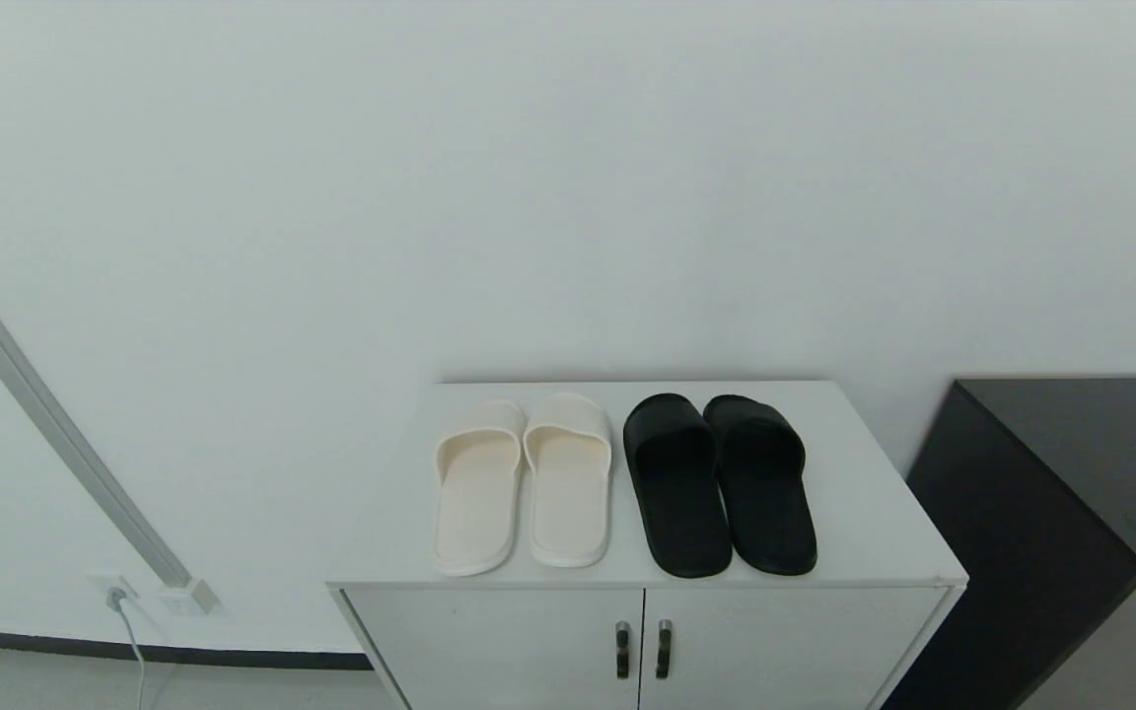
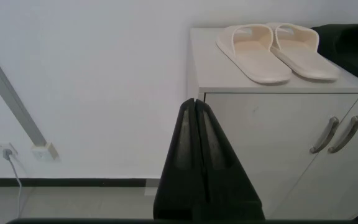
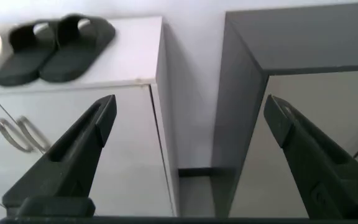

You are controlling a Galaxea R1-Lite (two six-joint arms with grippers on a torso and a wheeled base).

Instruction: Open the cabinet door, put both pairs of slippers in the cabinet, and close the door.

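A white two-door cabinet [image 1: 874, 537] stands against the wall with both doors shut; two metal handles [image 1: 641, 648] meet at its middle. On its top lie a pair of cream slippers [image 1: 522, 483] on the left and a pair of black slippers [image 1: 719, 483] on the right, toes toward the wall. My left gripper [image 2: 197, 106] is shut with nothing in it, held low in front of the cabinet's left corner [image 2: 197, 93], with the cream slippers [image 2: 275, 53] beyond. My right gripper [image 3: 188, 115] is open and empty, level with the cabinet's right side [image 3: 166, 149], near the black slippers [image 3: 51, 46].
A dark grey cabinet [image 1: 1051, 513] stands close on the right, leaving a narrow gap [image 3: 194, 155]. On the left wall run a slanted grey cable duct [image 1: 45, 414] and a socket with a plugged cord [image 1: 116, 597]. Bare floor lies to the left of the white cabinet.
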